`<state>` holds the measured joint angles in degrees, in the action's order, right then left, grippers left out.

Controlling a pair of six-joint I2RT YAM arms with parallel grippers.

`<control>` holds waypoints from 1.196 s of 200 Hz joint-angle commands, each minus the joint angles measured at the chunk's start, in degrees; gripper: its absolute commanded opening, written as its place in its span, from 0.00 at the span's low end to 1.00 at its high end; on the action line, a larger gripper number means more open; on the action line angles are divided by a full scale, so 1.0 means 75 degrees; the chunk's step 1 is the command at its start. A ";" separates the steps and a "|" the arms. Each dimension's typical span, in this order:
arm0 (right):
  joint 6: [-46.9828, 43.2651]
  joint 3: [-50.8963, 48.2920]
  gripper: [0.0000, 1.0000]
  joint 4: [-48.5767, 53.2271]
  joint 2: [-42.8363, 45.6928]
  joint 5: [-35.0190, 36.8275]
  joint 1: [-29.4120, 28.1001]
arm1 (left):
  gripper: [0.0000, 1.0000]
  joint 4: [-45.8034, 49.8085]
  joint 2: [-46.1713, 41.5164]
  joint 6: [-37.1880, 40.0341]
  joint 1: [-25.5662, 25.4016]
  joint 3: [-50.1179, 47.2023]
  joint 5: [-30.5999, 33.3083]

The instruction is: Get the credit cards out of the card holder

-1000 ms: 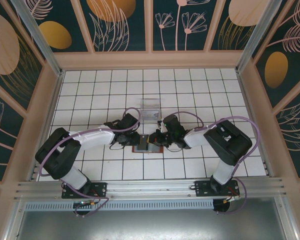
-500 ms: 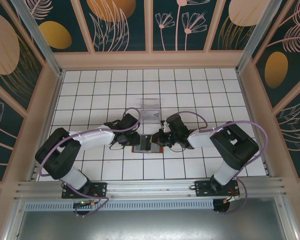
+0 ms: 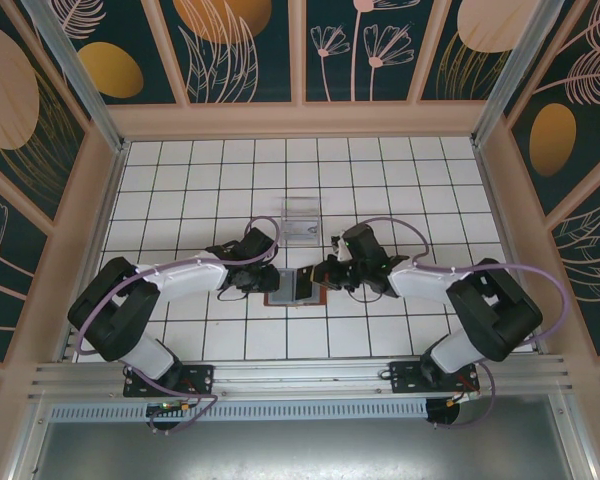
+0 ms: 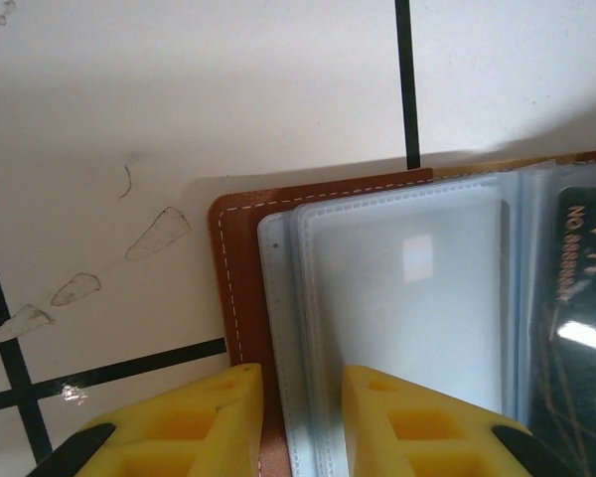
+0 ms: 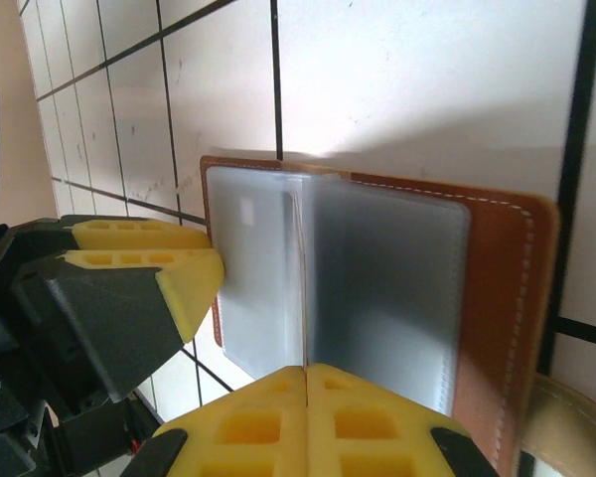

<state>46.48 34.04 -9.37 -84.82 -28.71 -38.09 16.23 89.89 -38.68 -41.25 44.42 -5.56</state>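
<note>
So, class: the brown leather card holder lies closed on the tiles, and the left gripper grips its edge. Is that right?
Not closed: the left wrist view shows the card holder lying open, clear plastic sleeves exposed. The left gripper is part open over its edge, with no clear grip on it.

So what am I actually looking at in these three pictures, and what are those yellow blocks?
You see two robot arms bolted to a tiled table. One picture comes from a camera overhead; the other two come from cameras on each wrist, so the yellow blocks are the grippers' own fingers. On the table lie an open brown card holder and, farther back, a clear stand. The left gripper has its fingers astride the holder's edge; whether it clamps is unclear. The right gripper is shut; a thin sheet, sleeve or card, seems caught edge-on between its fingers. A dark card shows inside.
</note>
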 commanded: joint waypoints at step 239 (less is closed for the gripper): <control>-1.2574 0.7445 0.00 0.7547 -0.2757 0.2343 0.0309 | 0.37 0.0160 -0.0513 -0.0152 -0.0025 0.0073 0.0238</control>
<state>-35.73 83.33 37.08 -101.30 -14.15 -36.07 17.58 87.05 -39.09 -41.25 44.25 -4.40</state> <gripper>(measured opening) 0.054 0.373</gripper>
